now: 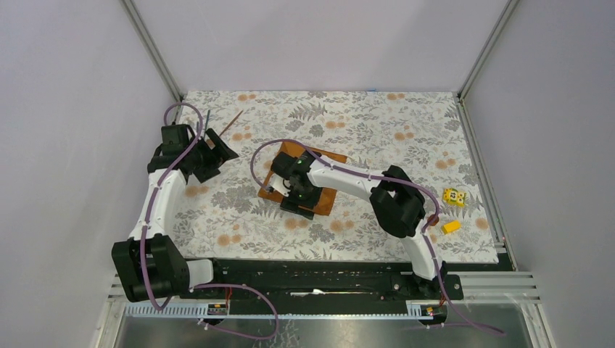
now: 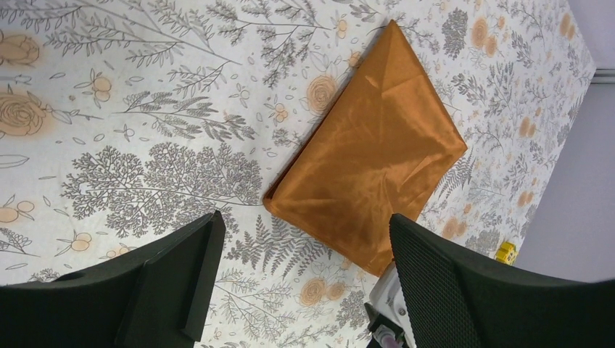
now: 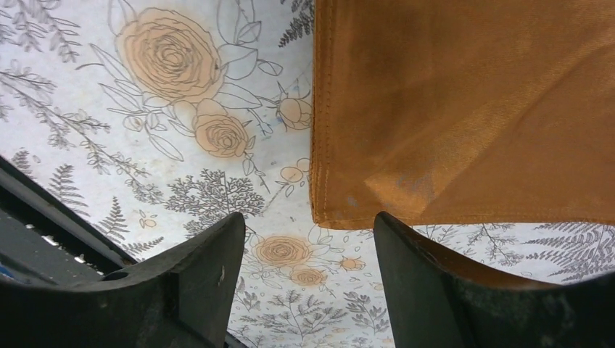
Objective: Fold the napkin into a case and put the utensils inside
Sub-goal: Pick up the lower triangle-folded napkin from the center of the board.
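Note:
The rust-orange napkin (image 1: 325, 201) lies folded flat in the middle of the floral tablecloth, mostly under my right wrist. It shows as a folded rectangle in the left wrist view (image 2: 373, 163), and one hemmed corner shows in the right wrist view (image 3: 464, 109). My right gripper (image 1: 298, 206) (image 3: 308, 217) is open and empty, low over the cloth at the napkin's near corner. My left gripper (image 1: 216, 154) (image 2: 304, 221) is open and empty at the far left, apart from the napkin. A slim copper-brown spoon (image 1: 233, 124) and a thin dark rod (image 1: 207, 120) lie just beyond the left gripper, partly hidden by it.
Two small yellow blocks (image 1: 454, 196) (image 1: 451, 227) lie on the tablecloth (image 1: 377, 123) at the right; one shows in the left wrist view (image 2: 505, 251). The right arm's white link (image 1: 348, 177) crosses above the napkin. Grey walls enclose the table on three sides.

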`<state>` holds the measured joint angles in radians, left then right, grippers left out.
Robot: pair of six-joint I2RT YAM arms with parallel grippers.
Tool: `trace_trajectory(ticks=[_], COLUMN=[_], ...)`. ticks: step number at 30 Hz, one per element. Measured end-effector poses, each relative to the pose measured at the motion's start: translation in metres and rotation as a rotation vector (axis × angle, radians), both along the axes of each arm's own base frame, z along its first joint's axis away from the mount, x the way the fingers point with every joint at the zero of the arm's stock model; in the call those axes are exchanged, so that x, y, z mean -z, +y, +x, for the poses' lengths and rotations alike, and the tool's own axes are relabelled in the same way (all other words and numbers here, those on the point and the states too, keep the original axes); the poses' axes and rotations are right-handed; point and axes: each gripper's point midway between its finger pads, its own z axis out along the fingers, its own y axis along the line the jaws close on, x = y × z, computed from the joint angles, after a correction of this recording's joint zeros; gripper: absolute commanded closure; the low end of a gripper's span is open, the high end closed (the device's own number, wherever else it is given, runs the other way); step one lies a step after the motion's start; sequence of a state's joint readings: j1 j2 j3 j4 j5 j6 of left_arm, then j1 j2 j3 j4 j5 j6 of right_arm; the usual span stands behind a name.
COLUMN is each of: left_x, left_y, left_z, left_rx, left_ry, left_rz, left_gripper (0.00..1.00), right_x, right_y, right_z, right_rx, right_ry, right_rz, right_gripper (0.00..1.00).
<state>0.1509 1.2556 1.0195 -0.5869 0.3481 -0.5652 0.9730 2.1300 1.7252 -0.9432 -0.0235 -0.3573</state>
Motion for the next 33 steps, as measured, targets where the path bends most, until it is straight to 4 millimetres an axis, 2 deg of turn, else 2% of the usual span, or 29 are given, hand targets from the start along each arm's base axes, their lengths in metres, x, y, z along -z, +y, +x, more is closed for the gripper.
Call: trace_trajectory(ticks=[5,10,19,28,33], left_x=[0.011,0.009,0.008,0.007,0.011], left_y=[0.005,0.004,0.002,0.002,0.002], left_z=[-0.005,-0.004,-0.004,-0.003,-0.006], left_rx=[-0.013,-0.006,0.0,0.003,0.005], left_ry=[0.026,0.015,0.011,0.006,0.014], left_rz=[-0.021,-0.031,-0.04,-0.048,-0.054], left_gripper=[0.11,0.11,0.1,0.1,0.1], right_x=[0.009,0.018,0.022,0.036,0.039], right_y=[-0.01,-0.016,-0.018,-0.024,-0.028], right_z=[0.004,0.007,0.009,0.006,0.007], right_rx=[0.006,0.007,0.005,0.005,0.001], right_ry=[-0.014,-0.025,-0.036,0.006,0.007], right_rz=[-0.067,-0.114,-0.127,-0.136,-0.129], right_gripper=[0.31,0.35,0.38,0.52,0.7])
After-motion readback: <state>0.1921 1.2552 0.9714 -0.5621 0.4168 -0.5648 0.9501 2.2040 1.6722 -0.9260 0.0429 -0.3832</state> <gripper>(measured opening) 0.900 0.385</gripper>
